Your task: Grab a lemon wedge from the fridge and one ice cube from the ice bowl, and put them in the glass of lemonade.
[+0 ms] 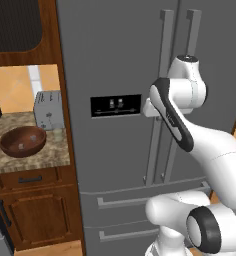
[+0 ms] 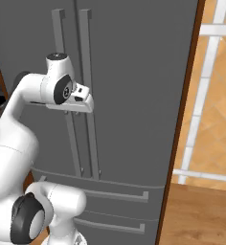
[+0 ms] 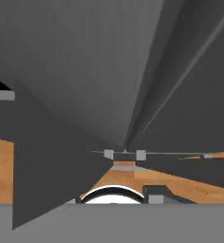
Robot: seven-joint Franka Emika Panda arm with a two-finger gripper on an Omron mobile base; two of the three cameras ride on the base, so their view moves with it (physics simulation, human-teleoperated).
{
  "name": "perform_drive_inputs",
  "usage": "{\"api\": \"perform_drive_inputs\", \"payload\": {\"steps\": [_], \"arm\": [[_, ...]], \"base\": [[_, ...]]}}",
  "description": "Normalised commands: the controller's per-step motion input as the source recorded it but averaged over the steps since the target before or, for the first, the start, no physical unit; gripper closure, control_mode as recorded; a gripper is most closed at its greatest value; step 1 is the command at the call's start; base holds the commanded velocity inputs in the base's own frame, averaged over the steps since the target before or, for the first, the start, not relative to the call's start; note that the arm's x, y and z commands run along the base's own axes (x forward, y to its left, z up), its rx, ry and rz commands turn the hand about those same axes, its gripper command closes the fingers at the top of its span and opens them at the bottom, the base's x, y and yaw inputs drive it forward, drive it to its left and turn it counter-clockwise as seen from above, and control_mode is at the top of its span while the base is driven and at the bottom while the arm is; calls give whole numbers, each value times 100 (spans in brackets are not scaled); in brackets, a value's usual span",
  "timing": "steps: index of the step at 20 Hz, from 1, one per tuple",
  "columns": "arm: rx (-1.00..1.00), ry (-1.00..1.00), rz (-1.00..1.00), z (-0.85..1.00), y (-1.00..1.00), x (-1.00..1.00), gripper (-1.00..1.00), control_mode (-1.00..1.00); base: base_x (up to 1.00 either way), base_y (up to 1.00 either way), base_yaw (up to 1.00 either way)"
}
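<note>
Standing shut at the middle of both base views, the tall grey steel French-door fridge (image 1: pixel 115 65) shows its two long vertical handles (image 1: pixel 162 75) side by side, a black dispenser panel (image 1: pixel 115 106) on the left door and two lower drawers (image 1: pixel 122 200) with bar pulls. The claw (image 2: pixel 82 103) sits right at the handles about mid-height, its white hand pressed close to the left one in the right base view; its fingers are hidden behind the hand and the handle, so I cannot tell how wide the jaws stand or whether they grip the handle. From the hand view, grey door faces (image 3: pixel 85 57) and a handle edge run away towards wooden floor (image 3: pixel 0 166) far down.

To the left of the fridge, a speckled stone surface (image 1: pixel 40 155) on brown wooden cabinets (image 1: pixel 35 210) carries the round shallow reddish-brown wooden bowl (image 1: pixel 22 141), with small pale cubes inside. Behind it stands a silver two-slot toaster (image 1: pixel 48 110), and a small clear glass of pale liquid (image 1: pixel 57 133) stands just beside the toaster's base, between the bowl and the fridge. On the fridge's right, a wooden panel edge (image 2: pixel 184 95) borders an orange tiled wall (image 2: pixel 220 95).
</note>
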Motion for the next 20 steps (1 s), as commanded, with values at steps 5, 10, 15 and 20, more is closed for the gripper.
{"api": "perform_drive_inputs", "payload": {"steps": [5, 10, 15, 20], "arm": [[0, 5, -7, -7, -16, -14, -100, -100], [0, 2, -7, -37, -7, -79, -100, -100], [0, 6, -2, -34, 0, -35, -100, -100], [0, 0, 0, 0, 0, 0, -100, 100]], "base": [[0, 0, 0], [0, 0, 0], [0, 0, 0], [-18, 45, 0]]}}
